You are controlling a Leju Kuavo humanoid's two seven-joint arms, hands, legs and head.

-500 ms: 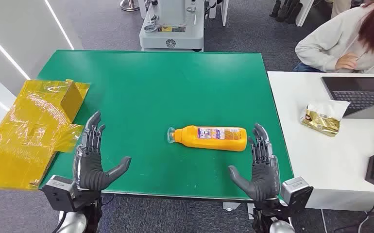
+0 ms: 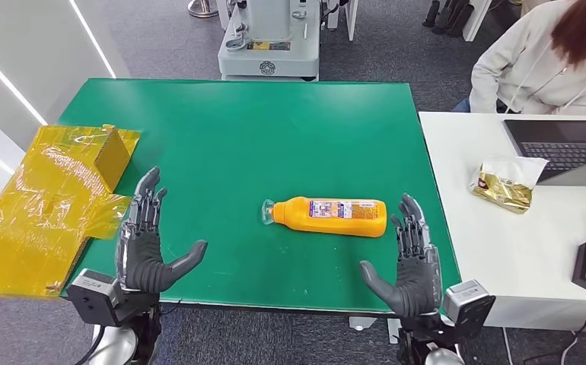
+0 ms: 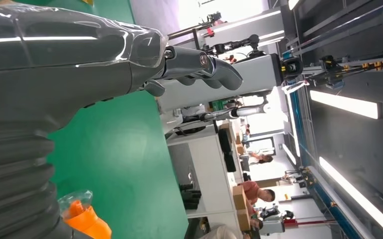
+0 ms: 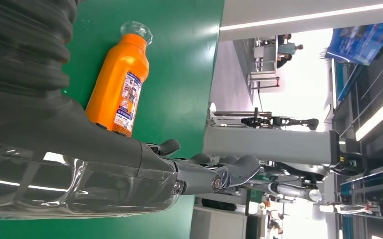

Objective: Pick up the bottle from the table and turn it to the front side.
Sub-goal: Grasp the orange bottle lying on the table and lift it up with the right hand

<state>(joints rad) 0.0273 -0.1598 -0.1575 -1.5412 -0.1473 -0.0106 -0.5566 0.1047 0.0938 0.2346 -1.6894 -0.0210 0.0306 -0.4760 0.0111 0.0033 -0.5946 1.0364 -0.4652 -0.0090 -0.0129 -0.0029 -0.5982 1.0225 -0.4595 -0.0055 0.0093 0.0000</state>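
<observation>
Near the table's front edge the right hand (image 2: 412,255) stands empty with fingers apart, its tips just beside the base of the bottle (image 2: 331,216), which lies on the green table (image 2: 275,129) with its long axis crosswise, cap toward the emptier, equally spread left hand (image 2: 149,243), well apart.

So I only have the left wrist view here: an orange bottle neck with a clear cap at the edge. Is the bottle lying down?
Observer: Yes, the orange bottle lies on its side on the green table, cap toward the left hand.
Operator: Is the right hand on it?
Observer: No. The right hand is open beside the bottle's base, not gripping it.
Operator: Anything else on the table?
Observer: A yellow film-wrapped box at its left edge.
</observation>
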